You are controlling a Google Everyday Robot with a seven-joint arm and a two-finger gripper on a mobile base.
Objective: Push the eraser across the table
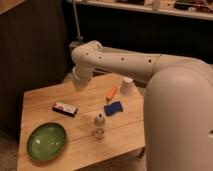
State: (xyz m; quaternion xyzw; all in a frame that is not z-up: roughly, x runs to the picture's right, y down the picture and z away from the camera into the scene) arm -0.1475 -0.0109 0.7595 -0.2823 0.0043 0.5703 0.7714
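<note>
The eraser (65,108) lies flat on the left half of the light wooden table (125,135); it is white in the middle with a red end and dark edges. My white arm reaches in from the right and bends down over the table's far edge. My gripper (78,82) hangs there, above the far-left part of the table. It is behind the eraser and a little to its right, and it does not touch it.
A green plate (46,141) sits at the front left. A small bottle (99,125) stands near the middle. A blue wavy-edged pad (114,108), an orange stick (112,93) and a white cup (127,86) lie to the right. Dark cabinets stand behind the table.
</note>
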